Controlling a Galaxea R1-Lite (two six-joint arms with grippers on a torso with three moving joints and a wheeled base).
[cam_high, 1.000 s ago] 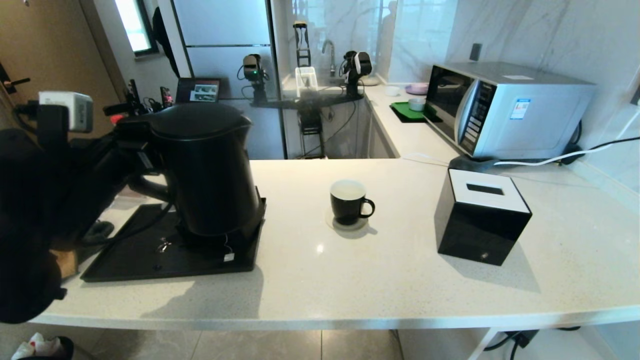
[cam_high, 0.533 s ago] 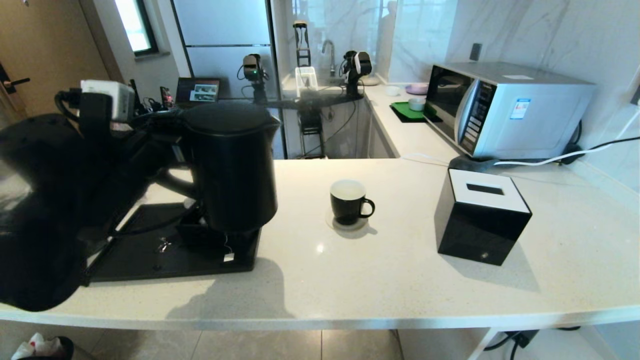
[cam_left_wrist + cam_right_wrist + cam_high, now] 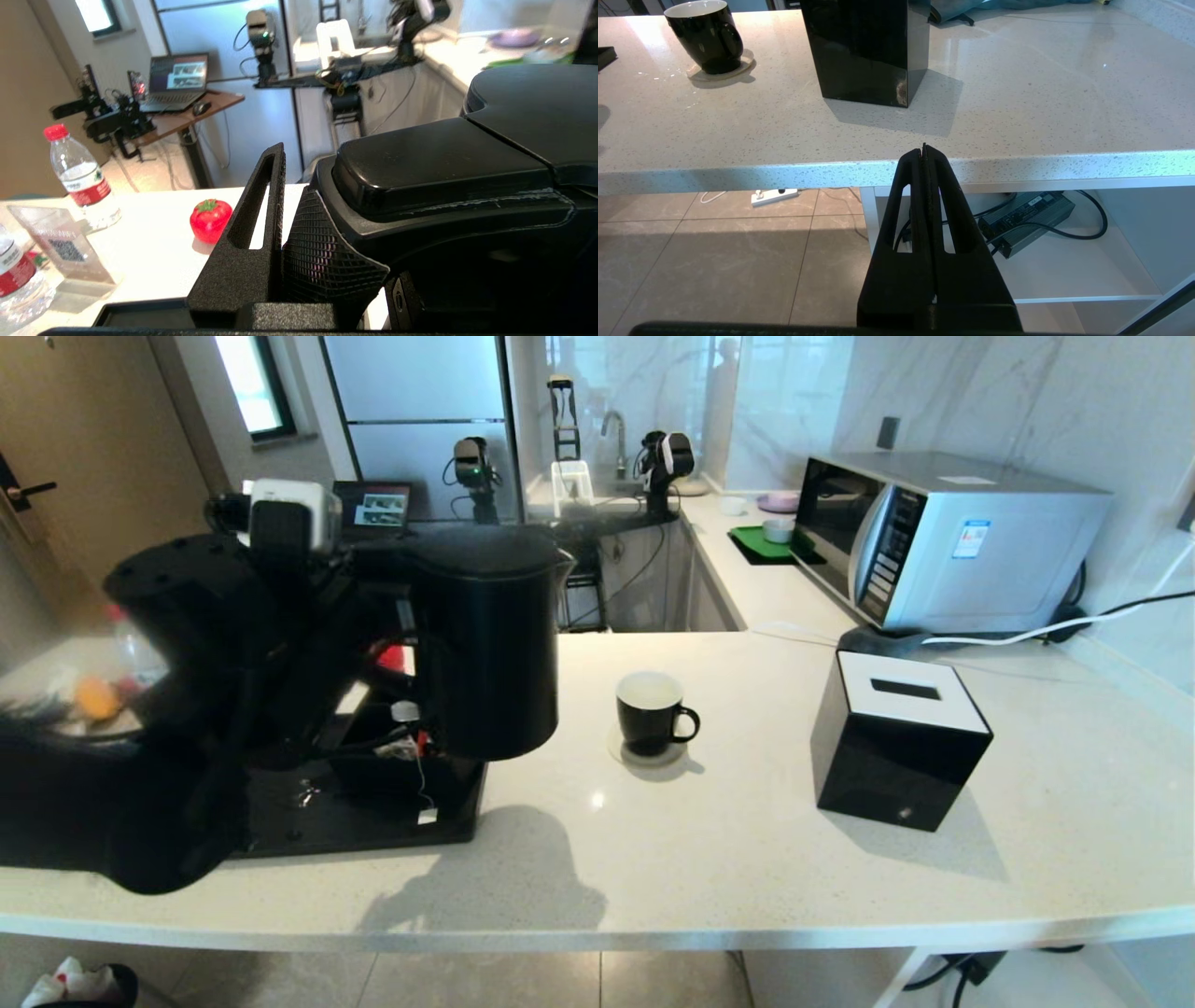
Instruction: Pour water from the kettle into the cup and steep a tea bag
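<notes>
Above the black tray on the tabletop, the left pincer is gripping the kettle by its handle, upright and short of the cup, so pouring and steeping the tea bag are remaining, while the right pincer is idling clenched below the tabletop edge.

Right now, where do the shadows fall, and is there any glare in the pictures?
Head view: the kettle casts a broad shadow on the counter below it. Right wrist view: the black box shadows the counter, with glare along the far surface.
</notes>
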